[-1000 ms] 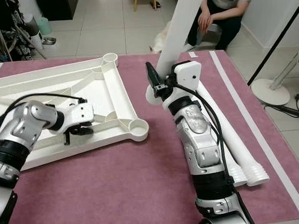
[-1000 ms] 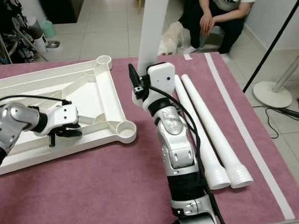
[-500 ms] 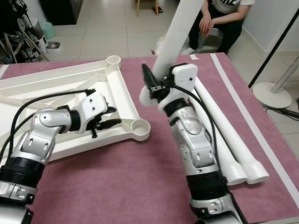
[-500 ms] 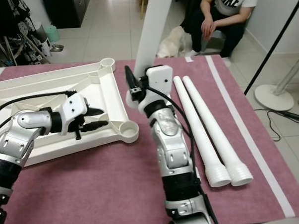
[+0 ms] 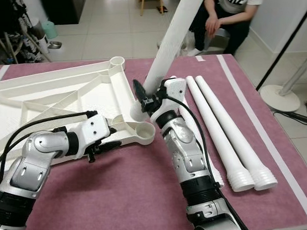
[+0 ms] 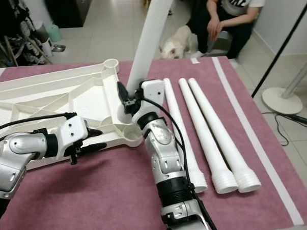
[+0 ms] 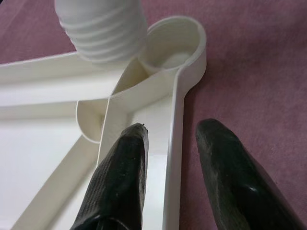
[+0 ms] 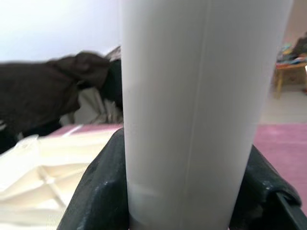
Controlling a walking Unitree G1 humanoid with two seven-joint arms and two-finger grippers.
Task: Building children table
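The white tabletop point(image 5: 52, 93) lies upside down on the maroon mat, its near corner socket point(image 5: 143, 131) facing up. My right gripper point(image 5: 144, 96) is shut on a white table leg point(image 5: 169, 39), holding it nearly upright and leaning away. The leg's threaded end point(image 7: 103, 31) hangs just above and beside the socket point(image 7: 175, 45). My left gripper point(image 7: 172, 129) is open astride the tabletop's front rim, close to that socket, one finger inside the rim and one outside. Three more legs point(image 6: 206, 132) lie side by side to the right.
A person point(image 5: 226, 16) sits beyond the far edge of the mat point(image 5: 140, 196), with a small dog point(image 6: 174, 44) beside them. A floor-stand base point(image 5: 279, 92) and a slanting black pole stand at the right. Clutter and a bowl sit far left on the floor.
My right gripper has carried the leg left, bringing its lower end close beside the corner socket. My left gripper has moved from inside the tabletop to its front rim near that socket.
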